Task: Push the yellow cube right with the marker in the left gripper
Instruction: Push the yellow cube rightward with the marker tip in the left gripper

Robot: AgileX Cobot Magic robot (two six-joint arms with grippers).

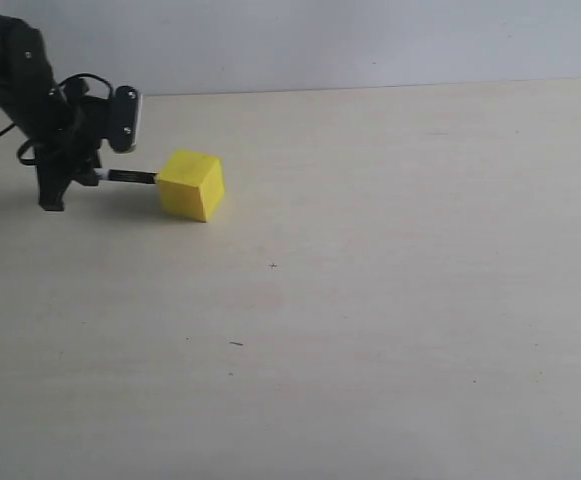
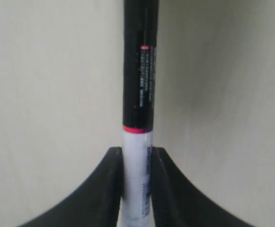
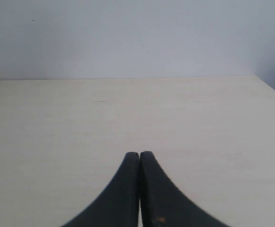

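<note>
The yellow cube (image 1: pixel 191 184) rests on the pale table at the upper left of the exterior view. My left gripper (image 1: pixel 82 174) stands just left of it, shut on the marker (image 1: pixel 128 177), which lies level with its black tip against the cube's left face. In the left wrist view the marker (image 2: pixel 138 94) runs straight out from between the black fingers (image 2: pixel 112 179), black cap ahead, white barrel clamped; the cube is out of that view. The left gripper (image 2: pixel 137 153) holds the barrel. My right gripper (image 3: pixel 139 156) is shut with nothing in it, over bare table, and does not show in the exterior view.
A light wooden table (image 1: pixel 370 300) stretches to the right of the cube, ending at a grey wall (image 1: pixel 370 40) at the back. The table's far edge and a corner (image 3: pixel 258 78) show in the right wrist view.
</note>
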